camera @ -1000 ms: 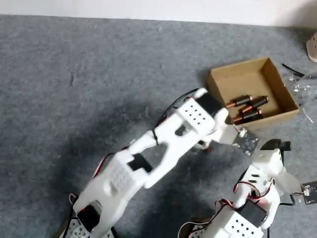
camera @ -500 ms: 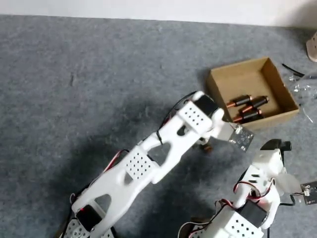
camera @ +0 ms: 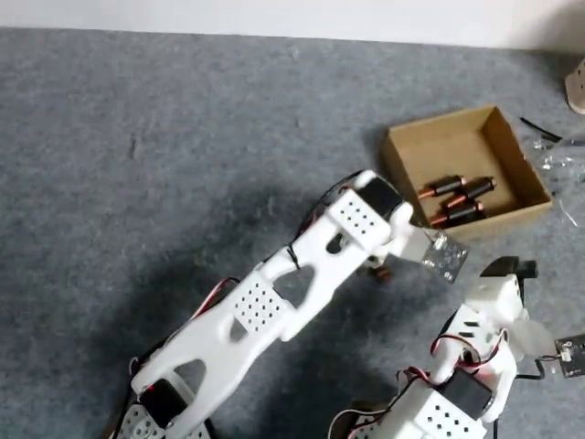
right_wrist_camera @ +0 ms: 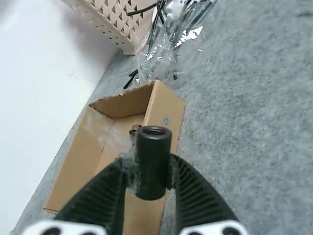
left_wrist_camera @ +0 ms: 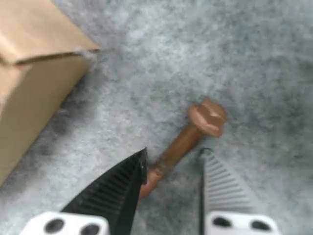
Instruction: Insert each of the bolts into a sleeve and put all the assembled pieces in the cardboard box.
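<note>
Right now my left claw (left_wrist_camera: 173,155) hangs low over the grey carpet (camera: 183,137), jaws spread wide, with the loose bolt (left_wrist_camera: 185,141) lying flat between them. Its copper-brown shaft runs slantwise across the gap. The plain end lies just beside my black finger (left_wrist_camera: 117,191), and I cannot tell whether the two touch. My ribbed white finger (left_wrist_camera: 222,186) stands apart from the shaft. The hexagonal head lies beyond both tips.

From the high view, my left arm (camera: 302,274) stretches from the near left edge toward the cardboard box (camera: 443,120). The bolt peeks out from under its wrist, on the carpet just near of the box's near left corner.

My right claw (right_wrist_camera: 150,169) is pinching a black sleeve (right_wrist_camera: 152,147). It is held level, open bore showing at one end, with both fingers pressed against its other half. My right arm (camera: 475,329) sits at the near right, nearer than the box and apart from it.

The box stands at the far right of the carpet, open on top. Three assembled pieces (camera: 471,194) lie side by side in its near half, black with copper ends. Right of the box lies a clear plastic bag (right_wrist_camera: 171,44) with dark wires, and beyond that stands a pale latticed basket (right_wrist_camera: 117,24).
</note>
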`<state>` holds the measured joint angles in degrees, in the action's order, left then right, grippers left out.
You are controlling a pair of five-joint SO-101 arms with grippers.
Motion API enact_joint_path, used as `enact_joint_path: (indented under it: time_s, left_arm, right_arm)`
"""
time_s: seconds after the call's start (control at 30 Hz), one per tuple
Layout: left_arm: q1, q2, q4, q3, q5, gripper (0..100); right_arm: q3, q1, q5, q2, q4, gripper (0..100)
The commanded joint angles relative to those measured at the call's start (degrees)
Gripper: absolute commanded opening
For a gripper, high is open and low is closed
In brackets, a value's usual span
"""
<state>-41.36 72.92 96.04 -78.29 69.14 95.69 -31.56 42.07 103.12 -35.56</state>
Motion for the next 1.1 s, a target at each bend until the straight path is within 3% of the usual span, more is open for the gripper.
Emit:
enact_joint_path:
  time_s: [0.0, 0.33, 0.67, 1.07]
  left_arm:
    - [0.4, 0.66, 2.46, -0.66, 0.53, 1]
    - [0.48, 0.13, 2.81, -1.01, 0.0, 1]
    - [5.41, -14.55, 3.96, -8.48, -10.64, 1]
    - [13.23, -38.64, 3.52, -8.57, -33.93, 1]
  right_arm:
    - [0.57, -0.22, -0.44, 0.48, 0.22, 0.5]
    - [0.57, -0.13, -0.26, 0.48, 0.4, 0.5]
    - [0.57, 2.59, -0.53, 0.48, 0.4, 0.5]
    - [0.66, 3.12, -0.62, 0.48, 0.4, 0.5]
